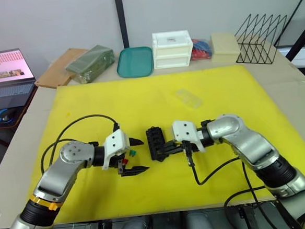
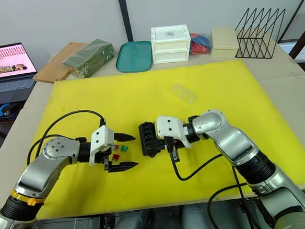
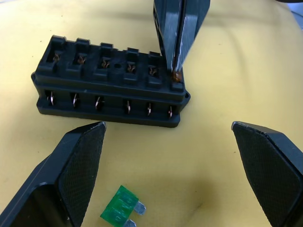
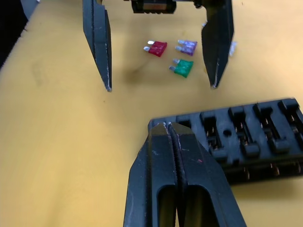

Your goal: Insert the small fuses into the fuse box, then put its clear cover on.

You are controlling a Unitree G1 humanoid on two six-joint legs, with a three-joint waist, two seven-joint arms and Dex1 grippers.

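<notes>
1. On a yellow mat, the black fuse box lies between the robot's two grippers, near the middle of the mat's front half.
2. The right gripper has its fingers pressed together, their tips at an end corner slot of the fuse box. The left wrist view shows a small brownish object pinched at those tips, too small to identify as a fuse with certainty.
3. The left gripper is spread wide and holds nothing, its fingers pointing toward the fuse box from just beside it.
4. Three loose fuses lie on the mat between the left gripper's fingers: a green fuse, a red fuse and a purple fuse, close together but apart from the fuse box.
5. The clear cover rests on the mat well behind the fuse box.
6. Beyond the mat's far edge stand a teal tray, a white drawer box and a black wire rack; an open laptop sits off to the left.
</notes>
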